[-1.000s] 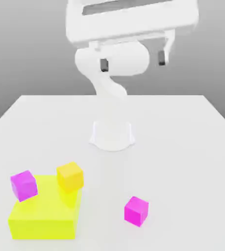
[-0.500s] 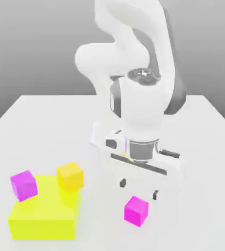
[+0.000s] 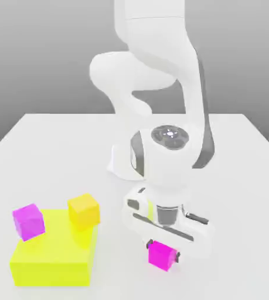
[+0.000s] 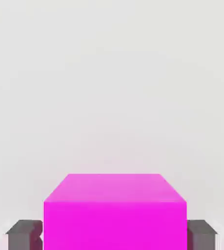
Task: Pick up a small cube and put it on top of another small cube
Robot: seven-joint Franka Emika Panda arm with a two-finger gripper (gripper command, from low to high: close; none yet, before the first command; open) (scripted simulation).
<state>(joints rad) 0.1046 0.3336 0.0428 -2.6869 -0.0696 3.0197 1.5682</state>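
**Gripper Clamped on the Lone Magenta Cube**

Four blocks stood on the white table [image 3: 48, 140]: two small magenta cubes, one small orange-yellow cube and one large yellow block. Read from the exterior view's left, the first magenta cube [image 3: 29, 221] sat tilted at the far left corner of the large yellow block [image 3: 53, 255], leaning against or resting on its edge; which of the two could not be told. Just beside it, toward the exterior view's right, the orange-yellow cube [image 3: 83, 210] rested on the block's back right corner, also slightly turned. The second magenta cube [image 3: 162, 255] lay well apart from that group, on the bare tabletop toward the exterior view's right and near the front edge.

One white arm [image 3: 154, 70] rose from its round base at the middle of the table, arched up and folded sharply forward, so that the wrist pointed straight down over the second magenta cube. The gripper [image 3: 163, 251] hung vertical, its flat hand body set crosswise above the cube and slightly slanted.

In the hand view the two dark fingers [image 4: 25, 234] stood pressed against the cube's opposite side faces, one on each side, with no gap visible. The jaws were closed to the cube's width and had it in their grasp, while the cube sat low on the table.
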